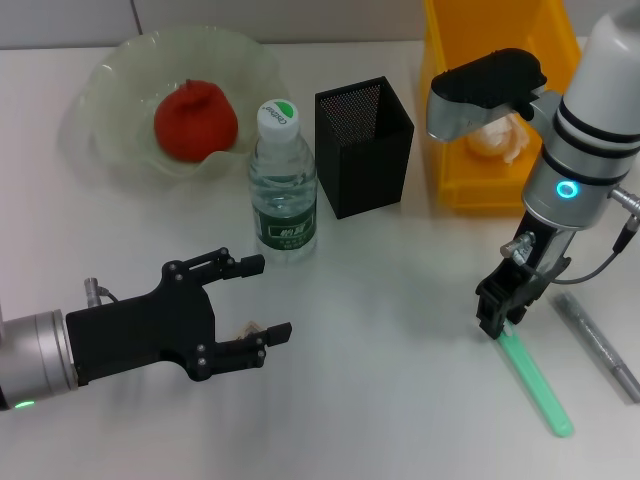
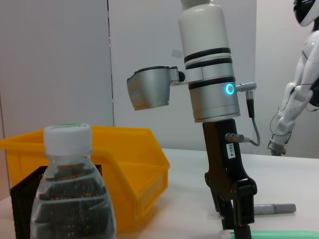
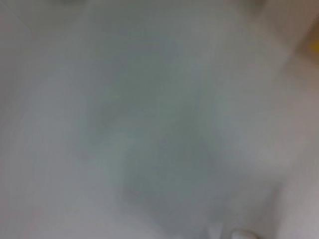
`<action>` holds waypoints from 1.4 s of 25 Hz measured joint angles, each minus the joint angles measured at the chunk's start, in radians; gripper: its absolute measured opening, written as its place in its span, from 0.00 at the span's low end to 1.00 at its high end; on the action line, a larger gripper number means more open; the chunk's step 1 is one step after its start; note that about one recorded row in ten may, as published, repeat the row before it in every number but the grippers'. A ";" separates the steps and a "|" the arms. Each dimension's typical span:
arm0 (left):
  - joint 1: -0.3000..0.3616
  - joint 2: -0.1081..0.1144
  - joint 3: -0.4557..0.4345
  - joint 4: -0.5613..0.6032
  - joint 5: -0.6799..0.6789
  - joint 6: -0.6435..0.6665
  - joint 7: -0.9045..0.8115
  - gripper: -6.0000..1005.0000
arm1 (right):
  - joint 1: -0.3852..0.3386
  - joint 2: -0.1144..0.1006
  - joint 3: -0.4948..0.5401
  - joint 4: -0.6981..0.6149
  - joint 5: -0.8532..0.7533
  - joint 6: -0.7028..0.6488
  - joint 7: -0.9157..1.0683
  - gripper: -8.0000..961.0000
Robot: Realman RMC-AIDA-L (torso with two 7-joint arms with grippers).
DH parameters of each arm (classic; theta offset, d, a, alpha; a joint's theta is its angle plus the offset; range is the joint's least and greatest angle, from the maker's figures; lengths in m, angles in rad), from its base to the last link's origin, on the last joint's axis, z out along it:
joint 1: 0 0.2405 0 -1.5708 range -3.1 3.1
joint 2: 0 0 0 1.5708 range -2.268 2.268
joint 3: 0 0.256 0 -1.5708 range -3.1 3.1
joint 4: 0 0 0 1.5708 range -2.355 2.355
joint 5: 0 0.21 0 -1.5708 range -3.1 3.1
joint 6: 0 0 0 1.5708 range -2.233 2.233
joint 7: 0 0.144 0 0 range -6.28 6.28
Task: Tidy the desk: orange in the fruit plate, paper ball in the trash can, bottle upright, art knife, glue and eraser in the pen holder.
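The green art knife (image 1: 532, 382) is lying on the counter (image 1: 380, 400) right of the pen holder (image 1: 364, 146); my right tool (image 1: 497, 318) is closing on its far end (grip unconfirmed). Gripping so far off-centre, it could swing and slip. My left tool (image 1: 255, 300) is hovering spread apart.

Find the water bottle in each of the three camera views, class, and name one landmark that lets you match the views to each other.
Head view: the bottle stands upright at centre, between the fruit plate and the pen holder.
Left wrist view: the bottle fills the lower near corner, white cap up, before the pen holder.
Right wrist view: not in it; only blurred pale surface shows.
Shared landmark: the yellow trash can, behind the bottle in the left wrist view; also the right gripper over a green stick.
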 joint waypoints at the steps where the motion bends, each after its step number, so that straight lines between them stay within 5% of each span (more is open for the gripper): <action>1: 0.000 0.000 0.000 0.000 0.000 0.000 0.000 0.78 | 0.000 0.000 -0.003 0.000 0.000 0.000 0.000 0.40; 20: 0.001 0.000 0.000 0.000 -0.002 0.000 0.001 0.78 | -0.033 0.000 -0.061 -0.083 0.052 -0.005 -0.003 0.19; 31: 0.008 0.001 0.000 0.000 -0.025 0.002 0.001 0.78 | -0.245 -0.011 -0.040 -0.483 0.252 -0.015 -0.082 0.19; 35: 0.010 0.001 0.000 0.000 -0.036 0.005 0.001 0.78 | -0.341 -0.012 0.047 -0.590 0.406 0.013 -0.182 0.19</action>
